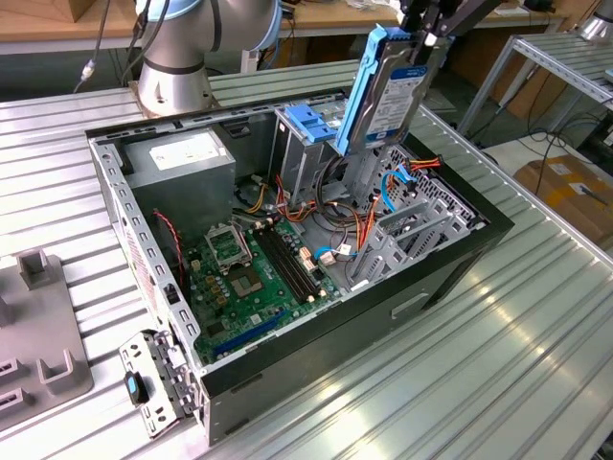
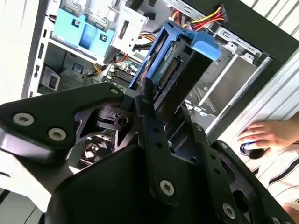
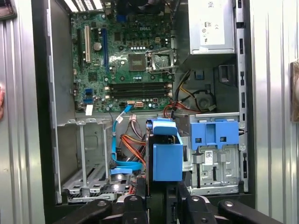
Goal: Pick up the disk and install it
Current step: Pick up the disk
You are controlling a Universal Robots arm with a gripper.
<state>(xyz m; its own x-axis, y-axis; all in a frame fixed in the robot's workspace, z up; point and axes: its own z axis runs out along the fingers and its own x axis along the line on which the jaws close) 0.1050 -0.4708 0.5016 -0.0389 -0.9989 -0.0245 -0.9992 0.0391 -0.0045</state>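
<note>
Black gripper point(image 2: 170, 116), fingers clamped on the flat silver blue-framed disk point(image 2: 180, 74); it could snag orange wires point(image 3: 131, 142) under them.

Ribbed alum. table point(image 1: 431, 383), wood bench point(image 1: 57, 24) behind, metal rack point(image 1: 575, 57).

Ribbed alu table point(image 1: 498, 383), open PC case point(image 1: 421, 287) mid, grey fixture point(image 1: 38, 335) exterior view's left, robot base point(image 1: 172, 86) behind case.
</note>
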